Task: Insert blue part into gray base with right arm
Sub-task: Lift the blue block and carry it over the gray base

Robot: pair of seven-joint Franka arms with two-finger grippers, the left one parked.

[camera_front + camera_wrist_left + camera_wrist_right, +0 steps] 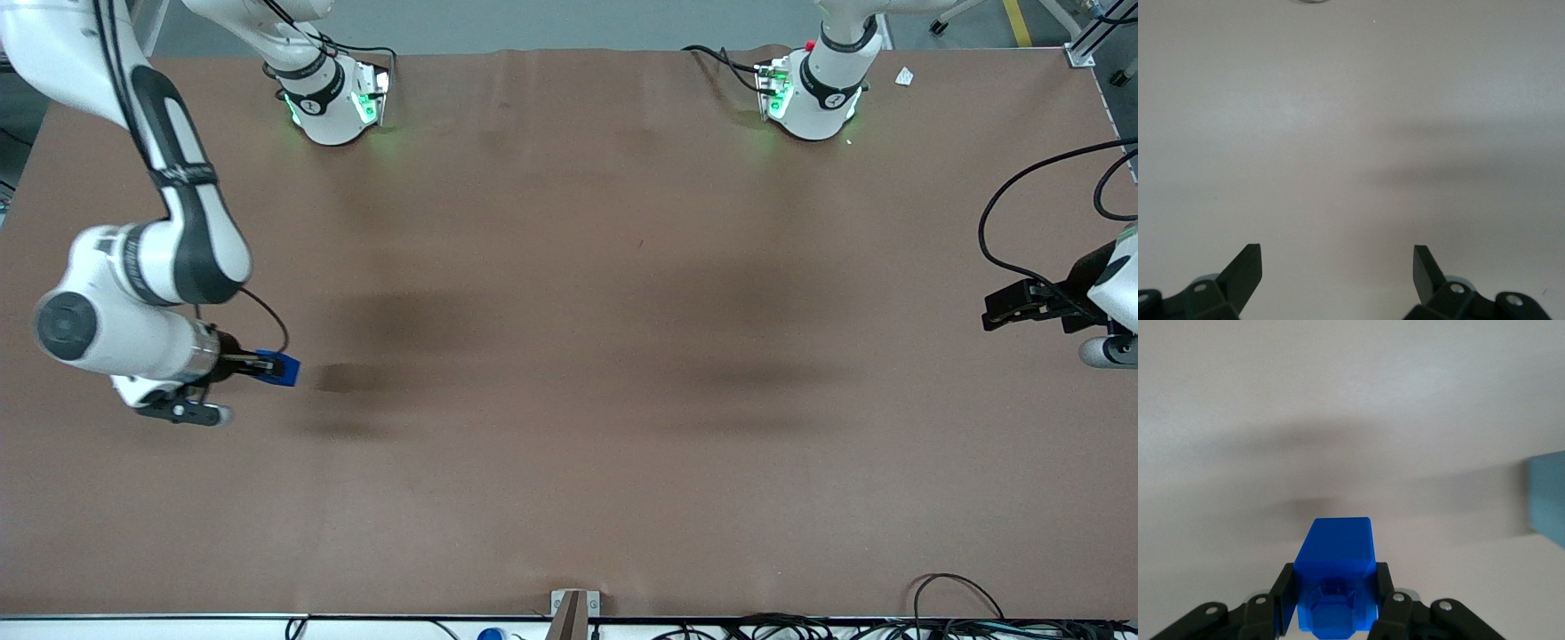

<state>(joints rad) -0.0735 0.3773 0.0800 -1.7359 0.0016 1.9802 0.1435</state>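
At the working arm's end of the brown table (569, 311), we see the white right arm (151, 267) hold its black two-finger claw (267, 366) clamped on the small bright blue plastic part (1335, 577), lifted above the surface, a light blue-gray block (1548, 497) near it.

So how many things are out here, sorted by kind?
Robot arms: 4, the right arm, the parked arm and two more at the table's far edge.
Blocks: 2, the blue part, held by the gripper above the table at the working arm's end, and the gray base, seen only from the right wrist.
White scrap: 1.
Total: 7.
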